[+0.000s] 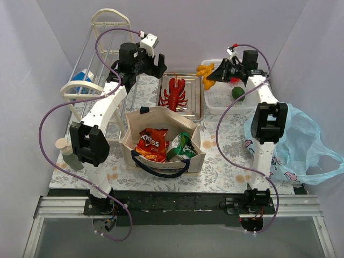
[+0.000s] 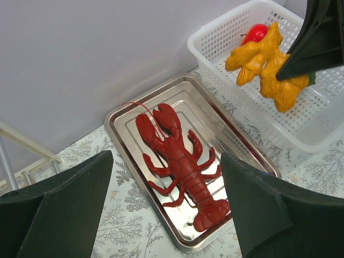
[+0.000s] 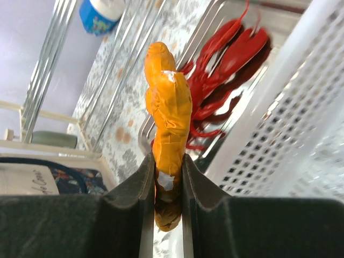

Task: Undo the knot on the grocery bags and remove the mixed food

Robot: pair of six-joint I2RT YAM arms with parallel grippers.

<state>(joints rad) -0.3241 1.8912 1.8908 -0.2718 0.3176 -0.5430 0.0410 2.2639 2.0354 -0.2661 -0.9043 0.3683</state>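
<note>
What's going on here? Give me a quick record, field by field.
Left fingers: open, above red lobster on metal tray
Right fingers: shut on lumpy orange item, at white basket
Tote: holds Doritos bag and green snack bag
Blue plastic bag: crumpled at far right

The beige tote (image 1: 161,114) stands open at the middle of the desk's near edge, with the Doritos bag (image 1: 152,145) and green snack bag (image 1: 183,146) inside. The red lobster (image 1: 173,92) lies on a metal tray (image 1: 194,105) toward the far edge. My right gripper (image 1: 210,74) pinches a yellow-orange lump (image 1: 203,70), perhaps toy food, by the white basket (image 1: 217,102) near the far right corner. The blue bag (image 1: 301,140) sags over the right edge.
</note>
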